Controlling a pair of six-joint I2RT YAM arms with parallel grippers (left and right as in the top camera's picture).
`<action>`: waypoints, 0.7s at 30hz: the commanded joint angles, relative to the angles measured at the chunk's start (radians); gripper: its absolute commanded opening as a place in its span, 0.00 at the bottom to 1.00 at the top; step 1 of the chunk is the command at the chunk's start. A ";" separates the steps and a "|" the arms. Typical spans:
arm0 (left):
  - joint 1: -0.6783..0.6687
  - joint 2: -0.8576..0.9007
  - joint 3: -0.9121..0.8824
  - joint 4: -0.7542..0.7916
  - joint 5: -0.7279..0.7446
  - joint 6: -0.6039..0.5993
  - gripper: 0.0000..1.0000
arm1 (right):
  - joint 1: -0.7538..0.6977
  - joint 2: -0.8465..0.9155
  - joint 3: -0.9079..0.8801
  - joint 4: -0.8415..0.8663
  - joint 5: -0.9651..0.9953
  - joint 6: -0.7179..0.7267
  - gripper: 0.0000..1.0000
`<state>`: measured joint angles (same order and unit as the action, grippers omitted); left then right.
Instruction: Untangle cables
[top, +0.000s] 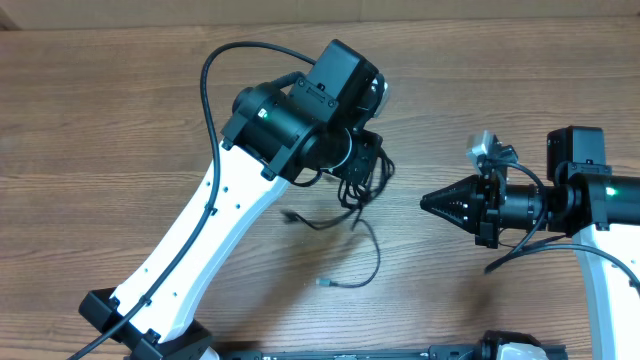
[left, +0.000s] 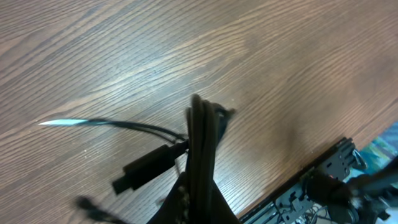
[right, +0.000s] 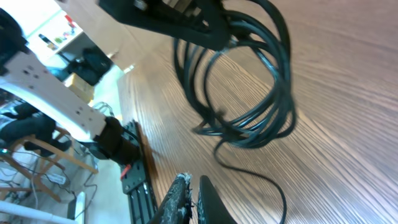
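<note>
I held the thin black tangled cords (right: 273, 118) in the left pincer (left: 199, 124); the right pincer (top: 428, 202), closed empty, needed reopening to grab a strand

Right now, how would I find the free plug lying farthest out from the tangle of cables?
Start at the white left arm slanting across the wooden table; its left gripper is shut on the cables. One thin strand curls from that tangle toward the near edge, ending in a plug. It is pale grey and lies alone, unlike the dark end beside the arm.
</note>
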<state>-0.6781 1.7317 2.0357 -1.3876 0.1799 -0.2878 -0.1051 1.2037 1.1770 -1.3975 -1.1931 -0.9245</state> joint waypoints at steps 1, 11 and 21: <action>0.003 -0.018 0.013 0.004 -0.002 -0.023 0.04 | -0.002 -0.001 0.001 0.001 -0.056 -0.023 0.04; 0.003 -0.018 0.013 0.022 0.216 0.031 0.04 | -0.002 -0.001 0.001 0.218 0.351 0.540 0.63; -0.018 -0.018 0.013 0.080 0.369 0.049 0.04 | -0.002 -0.001 0.001 0.227 0.447 0.556 0.65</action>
<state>-0.6876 1.7317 2.0357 -1.3151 0.4839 -0.2581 -0.1047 1.2045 1.1759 -1.1805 -0.7792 -0.3817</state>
